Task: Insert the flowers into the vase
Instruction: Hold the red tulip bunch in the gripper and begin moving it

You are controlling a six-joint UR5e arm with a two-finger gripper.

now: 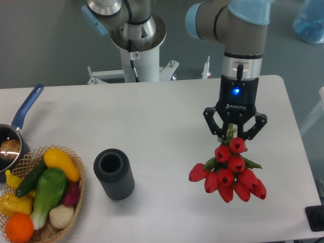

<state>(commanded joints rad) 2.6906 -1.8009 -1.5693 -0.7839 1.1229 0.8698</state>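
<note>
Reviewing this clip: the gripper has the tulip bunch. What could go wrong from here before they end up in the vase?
1. The gripper holds the flowers buds down, so the stems may not reach the vase first without reorienting.
2. The bunch looks wider than the vase mouth, so it could jam or tip the vase.
3. The basket sits close beside the vase and could be bumped.

Table (167, 106): vase (114, 173) upright toward the front, left of centre, mouth upward. Basket (76, 200) at the front left corner, just left of the vase, apart from it; vegetables and fruit (45, 190) piled in it. Pan (12, 139) at the left edge behind the basket, handle pointing back and right. Flowers (230, 172) at front right, well apart from the vase, heads forward, stems up in the gripper (234, 135) directly behind and above them. Arm base (136, 45) behind the table's far edge.
</note>
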